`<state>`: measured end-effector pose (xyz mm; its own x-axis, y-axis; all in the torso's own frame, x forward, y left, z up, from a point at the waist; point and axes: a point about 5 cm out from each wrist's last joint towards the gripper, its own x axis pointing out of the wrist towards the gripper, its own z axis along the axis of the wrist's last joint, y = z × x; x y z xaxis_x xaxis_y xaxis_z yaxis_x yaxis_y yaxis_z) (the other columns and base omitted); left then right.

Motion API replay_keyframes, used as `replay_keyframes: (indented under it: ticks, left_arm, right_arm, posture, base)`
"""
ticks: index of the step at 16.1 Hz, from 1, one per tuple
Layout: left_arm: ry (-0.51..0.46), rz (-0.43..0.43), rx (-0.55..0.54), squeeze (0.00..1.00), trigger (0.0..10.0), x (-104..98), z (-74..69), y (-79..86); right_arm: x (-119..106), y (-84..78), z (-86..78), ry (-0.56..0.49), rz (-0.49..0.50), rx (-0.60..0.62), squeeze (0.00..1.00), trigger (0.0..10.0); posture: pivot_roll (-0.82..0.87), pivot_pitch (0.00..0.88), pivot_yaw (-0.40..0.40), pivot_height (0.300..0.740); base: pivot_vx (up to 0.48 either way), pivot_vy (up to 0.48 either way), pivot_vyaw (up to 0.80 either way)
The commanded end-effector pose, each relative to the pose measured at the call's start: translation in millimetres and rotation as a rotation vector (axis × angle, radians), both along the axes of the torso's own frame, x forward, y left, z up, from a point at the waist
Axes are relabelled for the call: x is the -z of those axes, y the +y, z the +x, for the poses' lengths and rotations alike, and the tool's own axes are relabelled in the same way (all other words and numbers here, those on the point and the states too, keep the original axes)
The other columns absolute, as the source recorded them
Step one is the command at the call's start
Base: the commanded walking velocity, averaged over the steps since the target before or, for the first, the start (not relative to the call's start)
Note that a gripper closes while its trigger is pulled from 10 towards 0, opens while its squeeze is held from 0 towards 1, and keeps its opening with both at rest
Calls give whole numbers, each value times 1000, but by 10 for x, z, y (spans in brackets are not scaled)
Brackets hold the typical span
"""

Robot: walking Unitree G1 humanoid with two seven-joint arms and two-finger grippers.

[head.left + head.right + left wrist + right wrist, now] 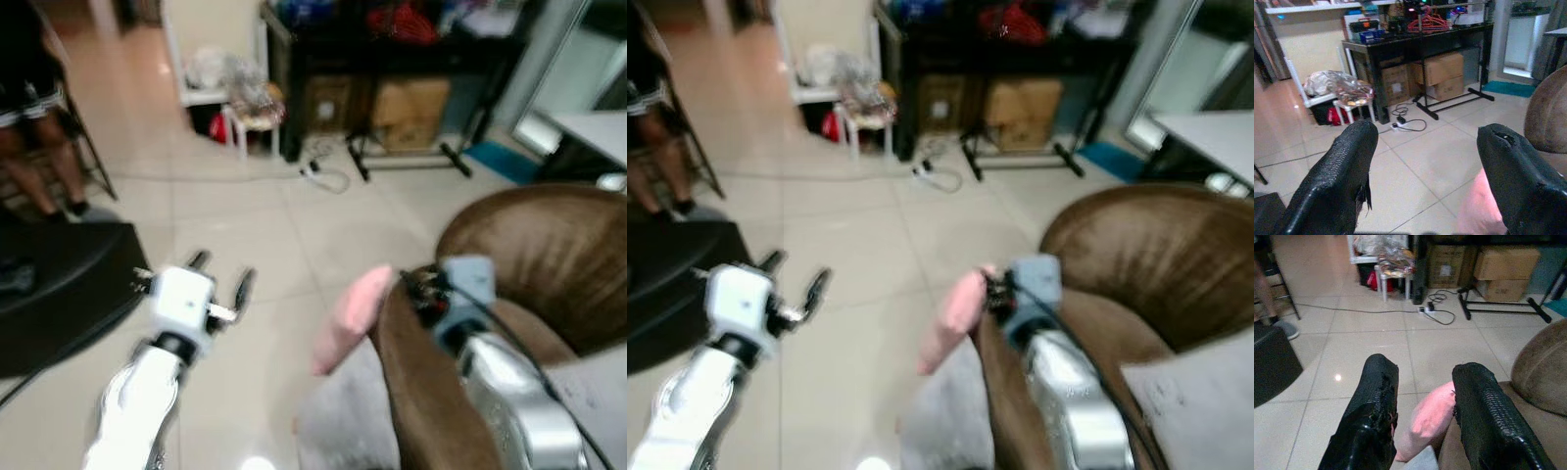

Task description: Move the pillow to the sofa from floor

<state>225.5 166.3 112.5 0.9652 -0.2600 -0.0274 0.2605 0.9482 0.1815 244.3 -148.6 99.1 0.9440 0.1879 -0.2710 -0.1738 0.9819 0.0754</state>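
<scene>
A soft pink pillow (350,318) is seen propped on edge against the outer side of the brown sofa (549,264), its lower end down by the pale glossy floor tiles (265,245) and a grey cushion (343,431). The sofa is rounded and is covered in a worn, matte, leather-like material. A light grey cushion (1200,406) with faint markings too blurred to be read is seen on its seat.

The right gripper (1422,416) is held above the sofa arm, and its textured black jaws are spread apart, with the pillow visible in the gap beyond them; nothing is gripped. The left gripper (223,279) is raised over bare tiles well to the left of the pillow, and its jaws are likewise wide and empty.

Farther back, a black bench (1415,44) is loaded with clutter, and red hangers (1427,22) are hung on a rail above it. Cardboard boxes (1442,73) are stored underneath, one with a white label that cannot be read. A white power strip (1430,309) with a coiled cable is laid on the tiles. A person's legs (44,166) are seen on a chair at far left, beside a black rounded object (59,284).
</scene>
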Motion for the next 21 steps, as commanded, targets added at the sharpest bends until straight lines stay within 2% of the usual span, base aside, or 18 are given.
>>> replay_keyframes:
  ticks: [1,21]
  left_arm:
    - [-2,17,-27,0,10000,-9,-7,70]
    - [-5,10,-47,0,10000,44,-47,18]
  right_arm:
    - [-68,70,22,-37,12,-32,0,10000]
    - [-55,93,26,-32,-23,-103,0,10000]
  posture:
    - [13,0,-65,716]
    - [7,0,-96,521]
  base:
    - [0,0,0]
    - [0,0,0]
